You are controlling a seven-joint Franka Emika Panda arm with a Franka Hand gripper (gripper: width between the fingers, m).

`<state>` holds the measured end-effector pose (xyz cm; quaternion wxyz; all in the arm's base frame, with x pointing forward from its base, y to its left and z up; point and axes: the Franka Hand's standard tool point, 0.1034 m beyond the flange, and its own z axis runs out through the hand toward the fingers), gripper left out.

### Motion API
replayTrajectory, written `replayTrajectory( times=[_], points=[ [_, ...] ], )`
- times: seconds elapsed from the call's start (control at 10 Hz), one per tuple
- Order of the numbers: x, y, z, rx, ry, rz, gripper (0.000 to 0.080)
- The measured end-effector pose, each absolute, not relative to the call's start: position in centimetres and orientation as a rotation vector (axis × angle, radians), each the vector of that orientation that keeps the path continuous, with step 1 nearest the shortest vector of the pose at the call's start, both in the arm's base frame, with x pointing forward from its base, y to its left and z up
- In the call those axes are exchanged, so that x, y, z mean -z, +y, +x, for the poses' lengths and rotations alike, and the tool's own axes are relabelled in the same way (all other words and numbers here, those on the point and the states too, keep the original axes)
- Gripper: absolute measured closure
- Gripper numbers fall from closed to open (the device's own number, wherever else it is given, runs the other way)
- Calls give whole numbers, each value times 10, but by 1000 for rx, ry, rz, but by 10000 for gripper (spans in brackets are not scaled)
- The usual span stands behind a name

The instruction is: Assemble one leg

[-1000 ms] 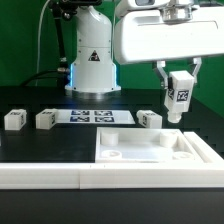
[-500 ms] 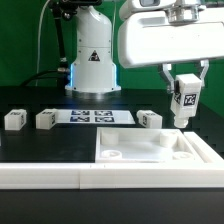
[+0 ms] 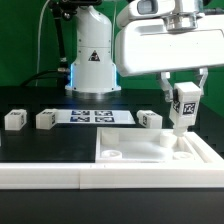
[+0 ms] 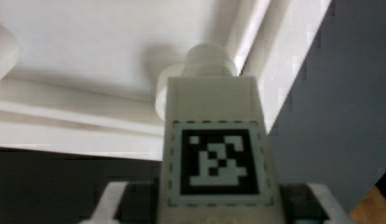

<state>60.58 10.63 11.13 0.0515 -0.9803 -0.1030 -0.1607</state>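
Gripper: pressed onto the leg, which is pinched between the two fingers with its tag facing outward.
Leg: held upright over the corner of the rimmed white panel at the exterior view's right. Its rounded tip is pointed at that corner, but contact cannot be told.
Panel: laid flat on the table.
Other legs: three are left on the table, two well apart from the panel and one just beside the marker board.
Step in hand: seating of the leg in the corner, as judged.
Next move: a straight descent is called for, with the tip kept centred. The seat is visible beside the leg.
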Motion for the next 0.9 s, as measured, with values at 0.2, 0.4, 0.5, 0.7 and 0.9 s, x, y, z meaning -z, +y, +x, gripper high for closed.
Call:
replayTrajectory(
  times=[0.2, 0.4, 0.5, 0.7, 0.9],
  points=[
    [-111, 106, 615, 534, -306, -2976, 506],
    [-105, 104, 619, 678, -291, -2956, 506],
    [-103, 104, 618, 659, -292, -2959, 506],
    [-98, 102, 617, 650, -287, -2962, 506],
    [-93, 102, 617, 652, -285, -2962, 506]
  ],
)
